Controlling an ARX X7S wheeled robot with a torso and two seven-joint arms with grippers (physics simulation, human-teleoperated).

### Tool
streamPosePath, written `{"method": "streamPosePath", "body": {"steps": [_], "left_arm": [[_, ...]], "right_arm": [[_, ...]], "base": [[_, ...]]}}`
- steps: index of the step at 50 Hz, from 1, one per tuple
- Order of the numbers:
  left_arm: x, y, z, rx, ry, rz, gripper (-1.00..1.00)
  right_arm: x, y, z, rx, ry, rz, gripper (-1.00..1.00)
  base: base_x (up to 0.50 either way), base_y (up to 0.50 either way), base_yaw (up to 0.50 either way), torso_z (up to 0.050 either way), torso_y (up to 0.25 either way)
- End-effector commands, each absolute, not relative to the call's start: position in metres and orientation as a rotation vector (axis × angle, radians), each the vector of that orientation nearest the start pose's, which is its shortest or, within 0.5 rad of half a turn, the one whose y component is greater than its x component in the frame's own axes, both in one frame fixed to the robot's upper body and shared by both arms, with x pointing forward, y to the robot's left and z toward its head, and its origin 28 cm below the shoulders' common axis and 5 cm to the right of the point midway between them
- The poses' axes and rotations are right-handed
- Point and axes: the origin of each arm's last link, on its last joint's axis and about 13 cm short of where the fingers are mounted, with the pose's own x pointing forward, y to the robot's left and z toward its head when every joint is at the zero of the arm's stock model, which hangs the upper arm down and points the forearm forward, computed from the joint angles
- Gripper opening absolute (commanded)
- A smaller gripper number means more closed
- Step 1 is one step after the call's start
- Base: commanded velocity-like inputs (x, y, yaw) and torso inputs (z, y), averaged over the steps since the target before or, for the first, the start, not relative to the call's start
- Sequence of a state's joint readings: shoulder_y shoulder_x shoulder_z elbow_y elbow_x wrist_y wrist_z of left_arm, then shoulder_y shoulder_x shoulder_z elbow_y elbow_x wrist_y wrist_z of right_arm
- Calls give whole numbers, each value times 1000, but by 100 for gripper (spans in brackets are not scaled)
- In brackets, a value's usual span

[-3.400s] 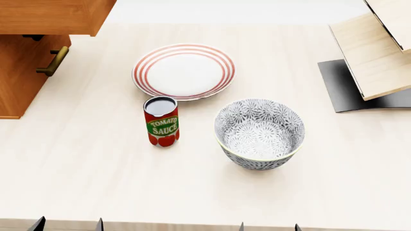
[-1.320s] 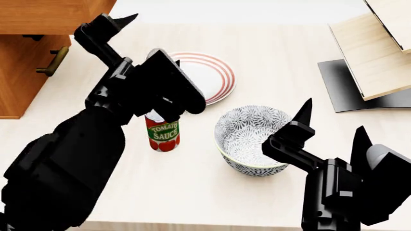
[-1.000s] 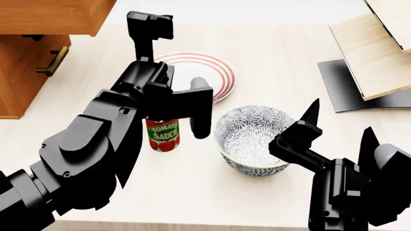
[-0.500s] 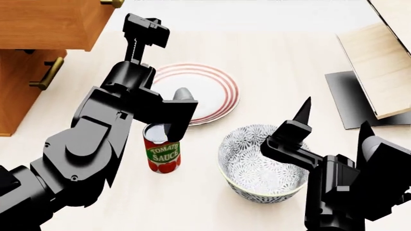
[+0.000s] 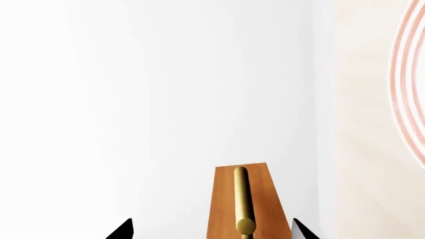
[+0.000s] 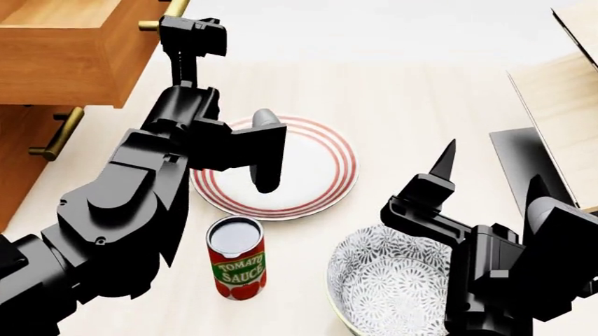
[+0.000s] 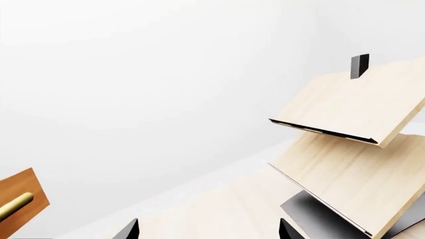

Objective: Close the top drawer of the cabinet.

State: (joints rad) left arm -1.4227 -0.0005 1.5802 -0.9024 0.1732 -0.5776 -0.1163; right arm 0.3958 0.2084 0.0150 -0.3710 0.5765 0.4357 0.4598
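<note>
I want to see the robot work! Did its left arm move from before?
Yes. The left end effector was out of sight at first; now it reaches over the plate toward the brass handle of the top drawer.

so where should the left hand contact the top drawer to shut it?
On the flat front of the top drawer, at or beside its brass bar handle, coming from the open table side with the left hand. The drawer juts out from the cabinet, so a square push on that face should slide it in; no clamp seems needed.
</note>
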Motion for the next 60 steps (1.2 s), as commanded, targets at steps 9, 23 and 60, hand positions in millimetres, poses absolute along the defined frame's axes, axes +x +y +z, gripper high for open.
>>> {"method": "streamPosePath", "body": {"steps": [9, 23, 60], "left_arm": [[414, 145, 213, 1721, -115, -26, 100], [411, 145, 210, 1656, -89, 31, 100], [389, 158, 192, 1323, 245, 495, 100]], "right_arm": [[268, -117, 164, 348, -242, -169, 100], [266, -116, 166, 343, -248, -177, 100], [272, -124, 169, 360, -272, -184, 100]], "base": [[359, 0, 0, 0, 0], [352, 0, 0, 0, 1], [107, 0, 0, 0, 0]]}}
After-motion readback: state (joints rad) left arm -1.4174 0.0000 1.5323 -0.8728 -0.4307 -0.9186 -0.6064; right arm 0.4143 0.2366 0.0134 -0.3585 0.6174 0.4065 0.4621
